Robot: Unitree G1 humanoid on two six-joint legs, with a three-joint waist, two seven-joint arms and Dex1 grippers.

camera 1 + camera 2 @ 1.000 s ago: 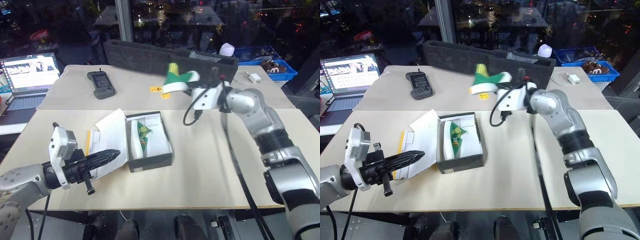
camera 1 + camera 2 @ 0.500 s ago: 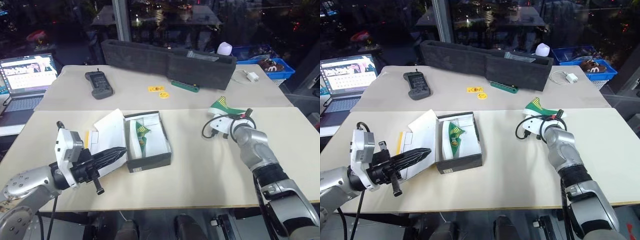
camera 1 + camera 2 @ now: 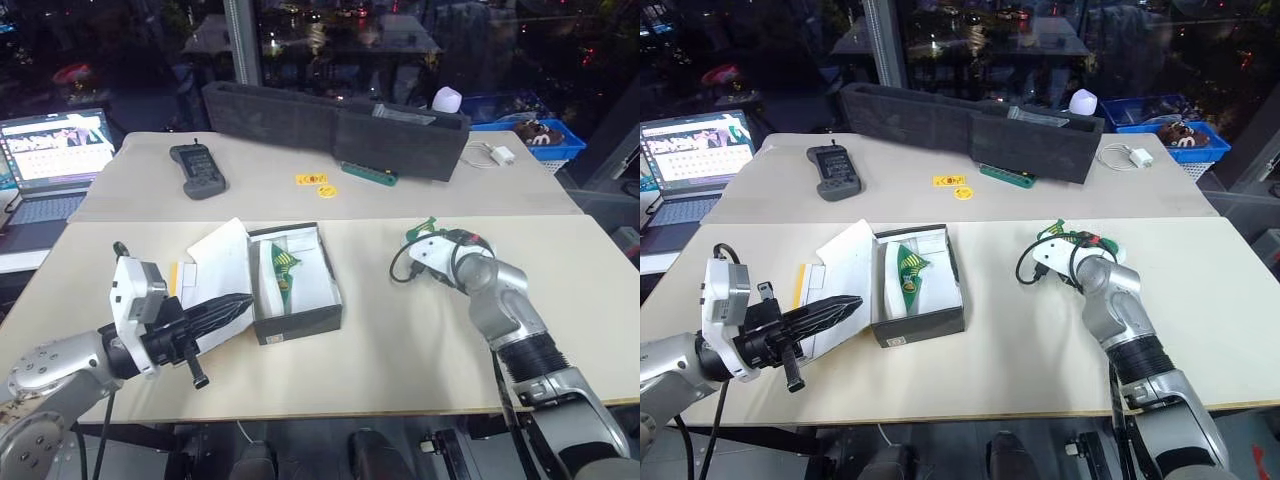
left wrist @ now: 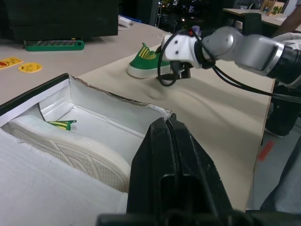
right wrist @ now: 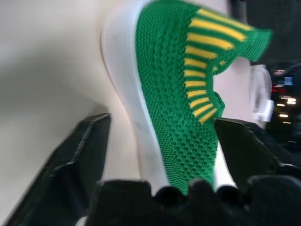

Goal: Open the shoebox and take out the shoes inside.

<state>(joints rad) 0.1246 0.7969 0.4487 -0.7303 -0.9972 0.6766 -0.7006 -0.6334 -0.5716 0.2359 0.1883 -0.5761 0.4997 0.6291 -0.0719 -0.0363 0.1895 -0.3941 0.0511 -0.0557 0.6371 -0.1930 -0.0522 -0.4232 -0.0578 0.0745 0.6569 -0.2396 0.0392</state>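
Laptop (image 3: pixel 52 160), remote (image 3: pixel 201 168), foam tray (image 3: pixel 330 122)

Between my two arms the table (image 3: pixel 400 370) lies bare along its near edge, an easy lane. The open shoebox (image 3: pixel 296 285) stands left of centre with white paper (image 3: pixel 222 262) beside it. A green shoe (image 4: pixel 146 60) lies toward the right edge. The black foam tray (image 3: pixel 335 125) walls off the far edge.

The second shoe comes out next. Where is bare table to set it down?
Bare beige table lies between the dark grey cardboard shoebox and the green knit shoe. Left of the box, white paper crowds it.
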